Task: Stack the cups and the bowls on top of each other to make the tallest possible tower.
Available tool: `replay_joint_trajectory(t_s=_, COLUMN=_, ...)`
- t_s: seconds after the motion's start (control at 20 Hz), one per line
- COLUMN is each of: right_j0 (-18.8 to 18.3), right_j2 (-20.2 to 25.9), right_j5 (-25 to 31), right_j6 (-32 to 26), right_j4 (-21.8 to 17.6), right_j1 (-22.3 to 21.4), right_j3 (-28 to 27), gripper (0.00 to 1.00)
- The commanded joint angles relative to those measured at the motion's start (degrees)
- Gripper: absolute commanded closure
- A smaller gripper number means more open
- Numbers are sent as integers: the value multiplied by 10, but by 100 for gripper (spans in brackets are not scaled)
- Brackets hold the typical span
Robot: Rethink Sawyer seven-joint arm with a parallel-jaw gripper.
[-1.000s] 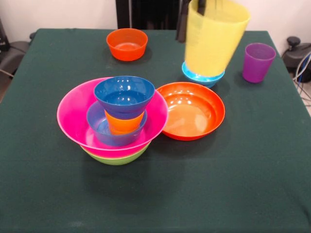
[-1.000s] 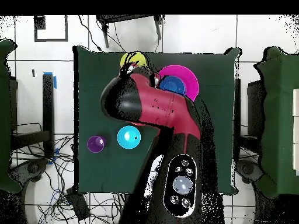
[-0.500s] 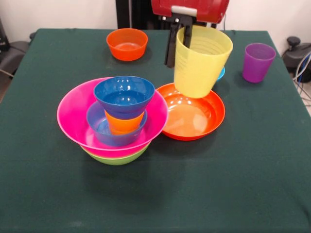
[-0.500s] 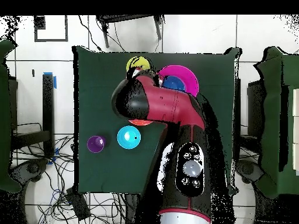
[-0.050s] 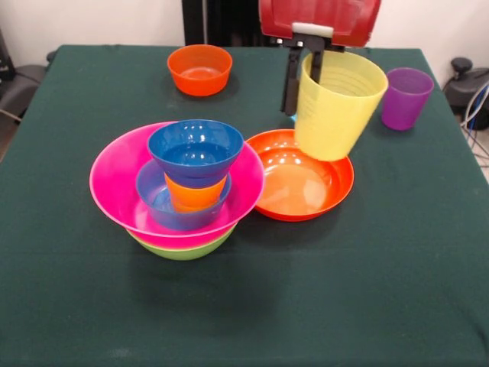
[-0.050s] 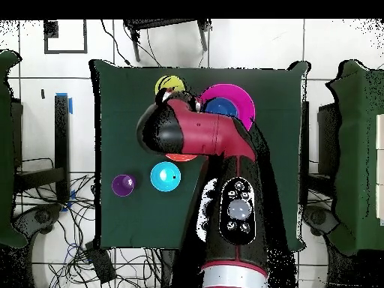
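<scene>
Hand (image 5: pixel 308 63) pinching yellow cup (image 5: pixel 336 103) rim, airborne, tilted | Risk: one-sided rim grip slips; cup topples tower (image 5: pixel 183 187) on placement.

Fingers (image 5: pixel 308 73) clamped, arm (image 6: pixel 206 139) raised.

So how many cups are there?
3. The yellow cup hangs from the tool, the purple cup stands behind it, and the orange cup sits inside the tower.

Dark green tablecloth (image 5: pixel 397 306); tangled cables (image 6: pixel 82 251) on tiled floor (image 6: pixel 247 45)
</scene>
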Motion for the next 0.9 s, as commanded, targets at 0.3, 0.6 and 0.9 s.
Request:
replay_joint_trajectory(t_s=0.3, right_j0=-5, right_j2=61, right_j5=43, right_j6=-32, right_j4=-46, right_j1=-22, right_j3=30, gripper=100)
replay_joint_trajectory(t_s=0.6, right_j0=-37, right_j2=90, right_j5=39, right_j6=-57, right_j4=-50, right_j1=-27, right_j3=45, gripper=100)
replay_joint_trajectory(t_s=0.9, right_j0=-53, right_j2=106, right_j5=53, right_j6=-67, right_j4=-54, right_j1=-35, right_j3=48, gripper=100)
